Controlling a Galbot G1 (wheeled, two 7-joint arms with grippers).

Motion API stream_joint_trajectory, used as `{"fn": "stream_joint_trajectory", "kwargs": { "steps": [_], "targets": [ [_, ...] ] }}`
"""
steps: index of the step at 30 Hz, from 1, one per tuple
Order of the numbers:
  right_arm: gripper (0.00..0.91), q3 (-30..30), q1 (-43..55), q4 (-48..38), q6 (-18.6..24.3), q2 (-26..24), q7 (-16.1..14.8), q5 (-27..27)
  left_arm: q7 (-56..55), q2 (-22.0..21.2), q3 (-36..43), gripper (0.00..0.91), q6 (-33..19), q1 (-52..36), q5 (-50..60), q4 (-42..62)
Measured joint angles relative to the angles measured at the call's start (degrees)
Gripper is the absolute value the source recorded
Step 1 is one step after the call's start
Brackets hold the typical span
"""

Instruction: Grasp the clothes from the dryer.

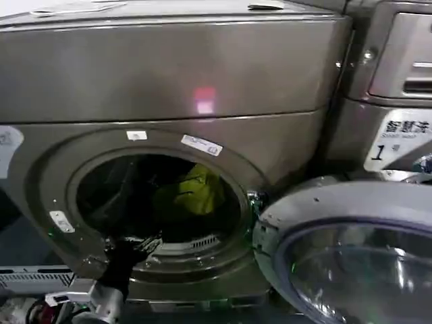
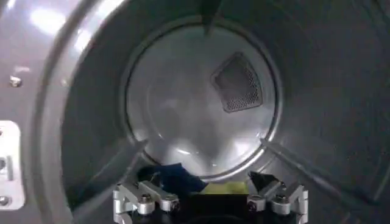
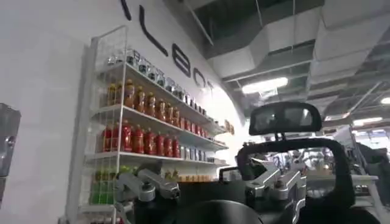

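Right before the robot stands the dryer (image 1: pixel 169 88), a big bronze-grey machine whose round porthole gapes open, its grey-rimmed glass door (image 1: pixel 351 250) swung out to the robot's right. Deep inside the drum lie the clothes (image 1: pixel 192 192), a yellow-green bundle with a dark navy piece beside it, resting low toward the back. The left gripper (image 1: pixel 138 244) sits at the lower lip of the porthole, just entering, with its fingers spread wide and nothing between them; from its wrist camera the clothes (image 2: pixel 183 181) sit just ahead of the finger mounts. I'd say the reach is under way and the grasp not yet made. Next it needs to push deeper and lower until the open fingers straddle the fabric, then close. The right gripper (image 3: pixel 213 189) is parked away, pointing out at a drinks shelf (image 3: pixel 146 134), spread and empty.
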Motion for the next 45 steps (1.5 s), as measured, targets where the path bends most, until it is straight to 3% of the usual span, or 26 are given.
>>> {"fn": "stream_joint_trajectory", "kwargs": {
  "steps": [11, 18, 35, 45],
  "targets": [
    [0.907, 0.4, -0.4, 0.6, -1.8, 0.5, -1.7, -4.0, 0.3, 0.5, 1.1, 0.907, -2.3, -3.2, -0.9, 3.8],
    [0.907, 0.9, -0.6, 0.9, -2.3, 0.6, -2.2, -5.4, 0.4, -0.1, 2.4, 0.907, -3.7, -10.1, -2.0, 10.6],
    [0.907, 0.6, -0.1, 0.9, -2.8, 0.3, -2.5, -6.2, 4.1, 0.6, 6.7, 0.907, -7.1, -39.2, -4.4, 43.9],
    [0.907, 1.0, -0.2, 0.3, -3.0, -0.1, -2.5, -6.3, 13.7, 2.2, 11.2, 0.907, -9.7, -54.0, -0.9, 62.9]
  ]
}}
